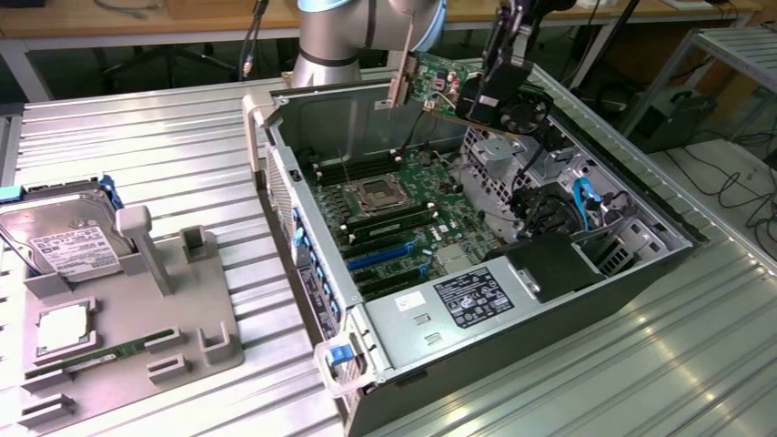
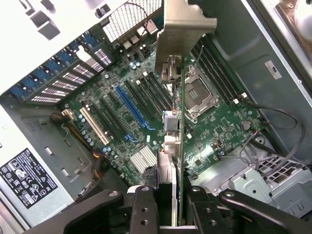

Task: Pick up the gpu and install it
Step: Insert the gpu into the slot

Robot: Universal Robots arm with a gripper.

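The gpu [image 1: 452, 91] hangs in the air above the far end of the open computer case [image 1: 364, 100]. It is tilted, with its green board, round black fan [image 1: 525, 112] and pale metal end bracket [image 1: 398, 85] all showing. My gripper [image 1: 492, 89] is shut on it from above. In the wrist view the gpu [image 2: 175, 131] runs edge-on away from the black fingers [image 2: 145, 207], with its bracket [image 2: 183, 29] at the far end. The motherboard [image 2: 146, 126] and its long blue slot [image 2: 134, 105] lie well below the card.
A label-bearing power supply [image 1: 476, 300] fills the case's near end, and drive bays with blue cables [image 1: 583, 209] sit at the exterior view's right. On the left, a grey fixture tray [image 1: 200, 300] holds a hard drive [image 1: 67, 241] and a green memory stick [image 1: 107, 357].
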